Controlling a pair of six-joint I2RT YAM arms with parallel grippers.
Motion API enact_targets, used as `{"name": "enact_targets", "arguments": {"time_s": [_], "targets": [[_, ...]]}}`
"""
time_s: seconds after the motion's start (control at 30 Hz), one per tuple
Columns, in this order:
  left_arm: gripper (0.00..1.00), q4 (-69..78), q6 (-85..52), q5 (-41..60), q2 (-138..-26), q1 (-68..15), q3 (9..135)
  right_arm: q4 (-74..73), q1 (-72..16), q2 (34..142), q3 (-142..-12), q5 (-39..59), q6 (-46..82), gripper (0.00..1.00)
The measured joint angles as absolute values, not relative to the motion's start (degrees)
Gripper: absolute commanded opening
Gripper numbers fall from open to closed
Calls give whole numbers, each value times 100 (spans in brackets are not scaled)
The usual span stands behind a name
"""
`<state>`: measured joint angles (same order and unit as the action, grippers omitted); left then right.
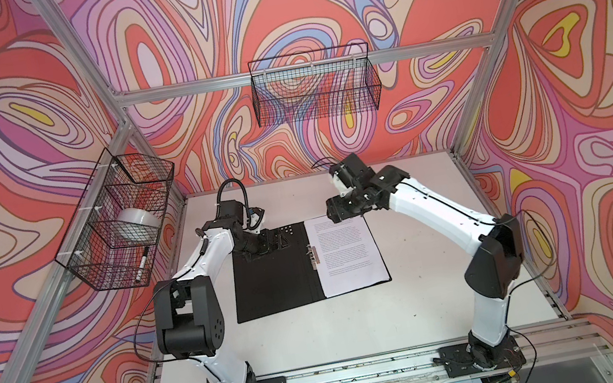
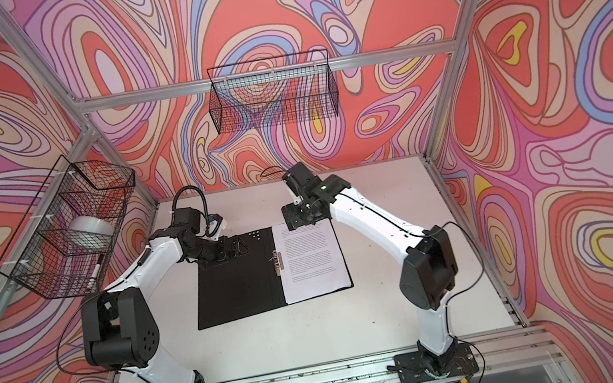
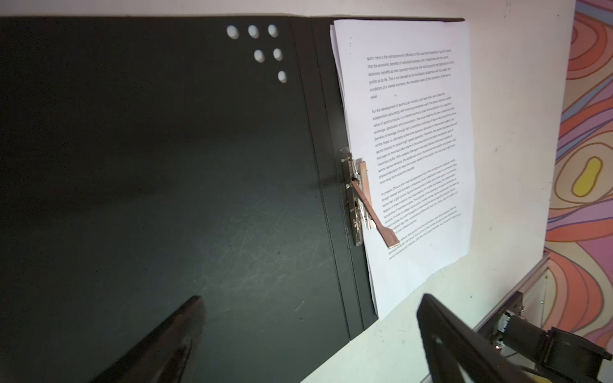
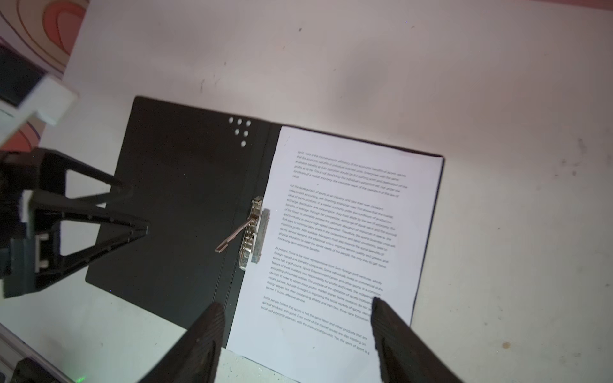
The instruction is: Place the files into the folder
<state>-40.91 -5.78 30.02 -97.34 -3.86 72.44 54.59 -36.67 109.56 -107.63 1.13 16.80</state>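
Lying open flat on table [image 1: 363, 339], folder [image 1: 274, 286] shows black inside. Files [image 1: 349, 253] rest on right half, edge at clip [image 1: 313, 256], lever raised, likely awaiting clamping. Left gripper [image 3: 311, 296] wide open, empty, over left cover, perhaps to pin it. Right gripper [image 4: 295, 302] parted, empty, above files.

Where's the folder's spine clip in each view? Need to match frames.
In a top view: spine clip at the middle of the folder, beside the files.
In a top view: spine clip, same spot.
Left wrist: spine clip just off picture centre, toward the files.
Right wrist: spine clip near picture centre.
Shared landmark: six white dots on the folder.
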Motion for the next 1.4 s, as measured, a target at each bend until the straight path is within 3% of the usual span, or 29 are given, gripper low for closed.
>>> {"name": "enact_targets", "arguments": {"time_s": [0.27, 0.63, 0.93, 1.4], "targets": [[99, -4307, -301, 2882, -9837, -370, 7244, 6005, -4145, 12042, -11708, 362, 1555, 58], [98, -4316, 47, 2093, -10300, -370, 7244, 6139, -4438, 12995, -12302, 451, 1575, 54], [96, -4331, 336, 1507, -10473, -370, 7271, 6364, -4508, 13443, -12833, 631, 1546, 44], [95, -4331, 392, 1435, -10543, -370, 7271, 6650, -4508, 13806, -13211, 652, 1439, 33]]}}
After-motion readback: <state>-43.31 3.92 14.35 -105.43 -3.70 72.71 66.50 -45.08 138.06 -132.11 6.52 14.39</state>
